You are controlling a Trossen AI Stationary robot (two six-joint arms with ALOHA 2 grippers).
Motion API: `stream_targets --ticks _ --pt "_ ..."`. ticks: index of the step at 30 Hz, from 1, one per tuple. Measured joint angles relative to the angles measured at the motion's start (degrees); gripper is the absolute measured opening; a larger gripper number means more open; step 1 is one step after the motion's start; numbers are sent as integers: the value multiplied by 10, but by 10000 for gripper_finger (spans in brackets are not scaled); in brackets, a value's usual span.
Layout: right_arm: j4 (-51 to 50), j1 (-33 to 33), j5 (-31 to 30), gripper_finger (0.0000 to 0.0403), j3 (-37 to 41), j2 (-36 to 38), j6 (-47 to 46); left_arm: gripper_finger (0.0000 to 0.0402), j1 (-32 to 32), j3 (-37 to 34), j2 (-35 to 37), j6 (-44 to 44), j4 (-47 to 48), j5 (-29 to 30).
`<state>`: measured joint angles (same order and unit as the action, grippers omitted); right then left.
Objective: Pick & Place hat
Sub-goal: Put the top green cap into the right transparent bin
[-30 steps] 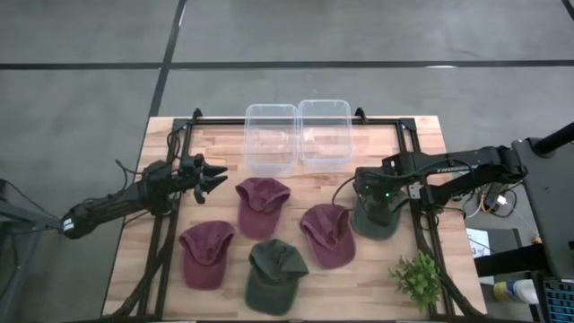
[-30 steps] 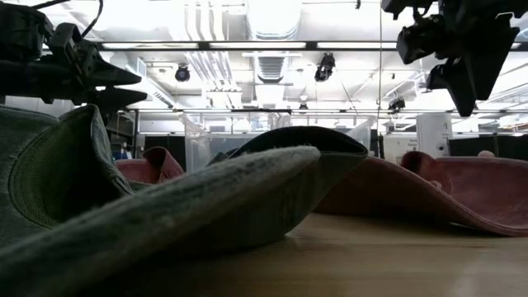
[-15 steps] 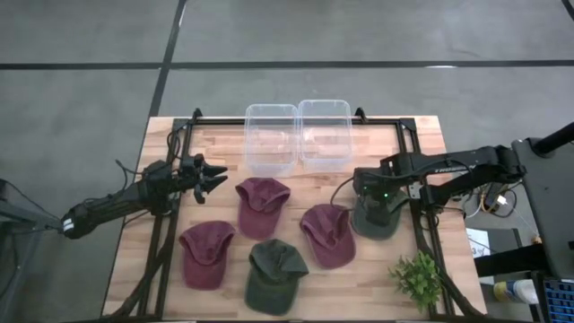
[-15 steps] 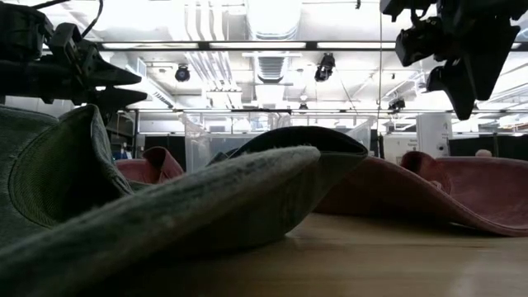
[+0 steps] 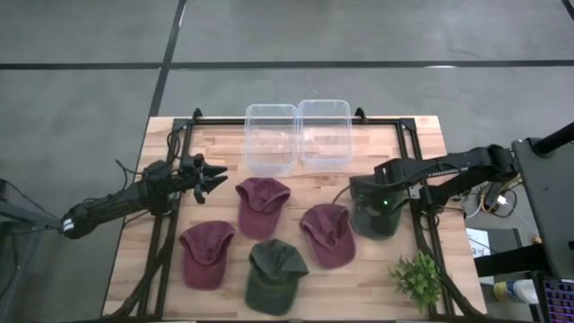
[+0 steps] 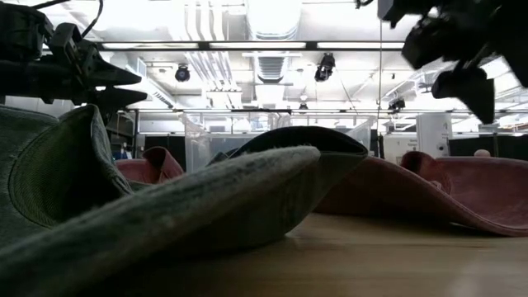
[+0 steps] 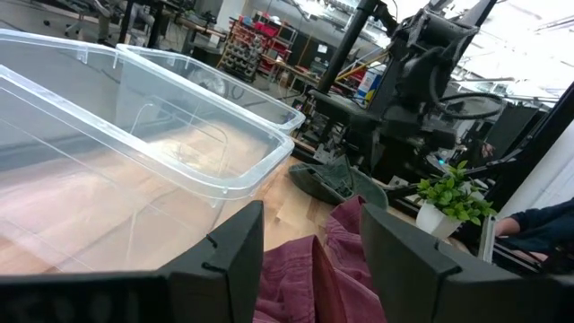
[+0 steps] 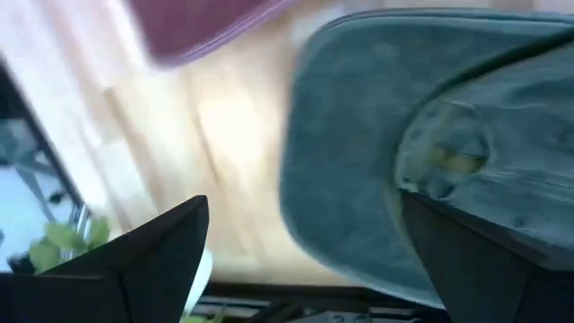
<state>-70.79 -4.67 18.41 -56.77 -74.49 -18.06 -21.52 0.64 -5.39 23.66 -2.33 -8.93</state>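
Five caps lie upside down on the wooden table: maroon ones (image 5: 261, 205), (image 5: 204, 254), (image 5: 327, 235), and dark green ones (image 5: 273, 274), (image 5: 377, 220). My right gripper (image 5: 373, 203) hangs open over the right-hand green cap (image 8: 386, 135), with a finger on either side above it and not touching. My left gripper (image 5: 213, 176) is open and empty at the table's left, pointing at the far maroon cap (image 7: 305, 278). It shows high up in the low view (image 6: 111, 82), as does the right gripper (image 6: 462, 58).
Two clear plastic bins (image 5: 271, 136), (image 5: 325, 132) stand side by side at the table's far edge. A small potted plant (image 5: 417, 276) stands at the near right corner. A dark frame (image 5: 421, 233) runs round the work area. Bare wood lies between bins and caps.
My right gripper has shifted a little toward the table's near edge over the right-hand green cap and has turned somewhat, staying open. The caps have not moved.
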Motion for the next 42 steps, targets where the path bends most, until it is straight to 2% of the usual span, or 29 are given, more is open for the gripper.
stream_targets --ticks 10,14,17,33,38,42 --pt "-24 -127 -6 368 13 27 -15 178 0 0 0 -2 0 0" --pt "-26 -160 -46 368 32 18 -14 178 0 0 0 -13 0 0" --pt "-26 -165 -77 368 43 12 -12 178 0 0 0 -13 0 0" --pt "-38 -171 -82 368 123 13 5 178 0 0 0 2 0 0" --pt "-37 -171 -155 368 123 12 3 178 0 0 0 2 0 0" --pt "-38 -171 -184 368 123 12 26 178 0 0 0 2 0 0"
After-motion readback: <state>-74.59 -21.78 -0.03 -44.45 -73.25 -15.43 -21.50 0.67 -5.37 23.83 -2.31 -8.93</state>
